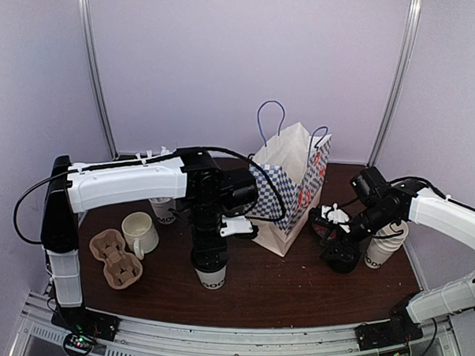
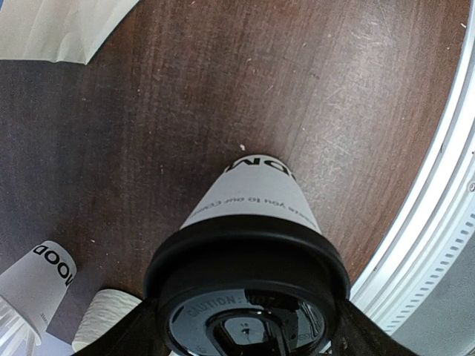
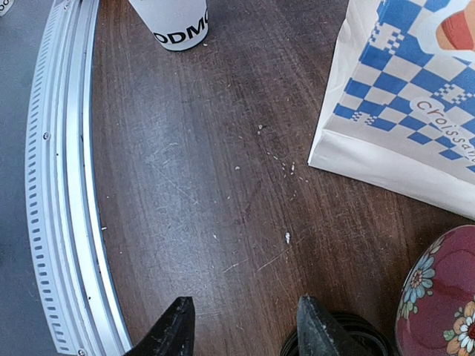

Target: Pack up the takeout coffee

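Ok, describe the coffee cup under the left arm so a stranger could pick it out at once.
Find the blue-checked paper bag standing mid-table, then come left and toward the near edge. There a white paper cup with a black lid stands under the left gripper. Unlike the handled cream mug farther left, it carries black lettering near its base.

The claw (image 3: 245,304) shows at the bottom edge as two dark fingers (image 3: 177,330) held apart, with bare counter (image 3: 208,185) between them. A slotted metal rail (image 3: 59,185) curves down the left side. At the top left stands a white paper cup (image 3: 174,22) with black lettering, only its base in frame. A paper bag (image 3: 401,111) checked blue and white fills the upper right. A red flowered object (image 3: 441,297) sits in the lower right corner, a black ridged round thing (image 3: 349,337) just beside it
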Controlling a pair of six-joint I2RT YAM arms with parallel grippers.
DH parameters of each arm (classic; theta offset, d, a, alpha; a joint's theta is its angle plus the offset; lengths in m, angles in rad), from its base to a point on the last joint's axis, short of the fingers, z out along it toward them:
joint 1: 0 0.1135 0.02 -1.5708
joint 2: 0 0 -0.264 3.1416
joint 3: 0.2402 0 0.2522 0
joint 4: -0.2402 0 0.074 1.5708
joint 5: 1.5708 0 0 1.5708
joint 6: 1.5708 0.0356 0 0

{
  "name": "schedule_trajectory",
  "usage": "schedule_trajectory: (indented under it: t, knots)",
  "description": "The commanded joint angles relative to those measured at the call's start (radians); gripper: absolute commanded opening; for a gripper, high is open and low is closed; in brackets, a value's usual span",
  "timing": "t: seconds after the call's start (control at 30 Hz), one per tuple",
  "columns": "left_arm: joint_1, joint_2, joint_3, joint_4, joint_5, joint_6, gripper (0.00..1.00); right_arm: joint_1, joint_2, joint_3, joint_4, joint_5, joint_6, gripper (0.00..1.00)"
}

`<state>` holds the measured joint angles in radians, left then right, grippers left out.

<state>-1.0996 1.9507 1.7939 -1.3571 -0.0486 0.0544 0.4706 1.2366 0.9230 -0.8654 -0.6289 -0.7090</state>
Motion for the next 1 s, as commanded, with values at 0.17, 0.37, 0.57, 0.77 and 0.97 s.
schedule_trajectory:
  t: [0.17,0.37,0.57,0.77,0.97]
  knots:
    - [0.004,-0.012,0.052,-0.017,0.010,0.000,0.78,-0.004,0.007,0.003,-0.010,-0.003,-0.010,0.50]
    - [0.003,-0.028,0.054,-0.018,-0.001,-0.001,0.78,-0.003,0.018,0.009,-0.015,-0.008,-0.012,0.50]
    - [0.004,-0.002,0.052,-0.019,0.021,0.002,0.78,-0.003,0.018,0.010,-0.020,-0.009,-0.013,0.50]
    - [0.003,0.001,0.041,-0.018,0.029,0.009,0.79,-0.003,0.021,0.011,-0.021,-0.011,-0.014,0.50]
    - [0.003,0.015,0.028,-0.009,0.042,0.012,0.79,-0.003,0.026,0.011,-0.020,-0.012,-0.013,0.50]
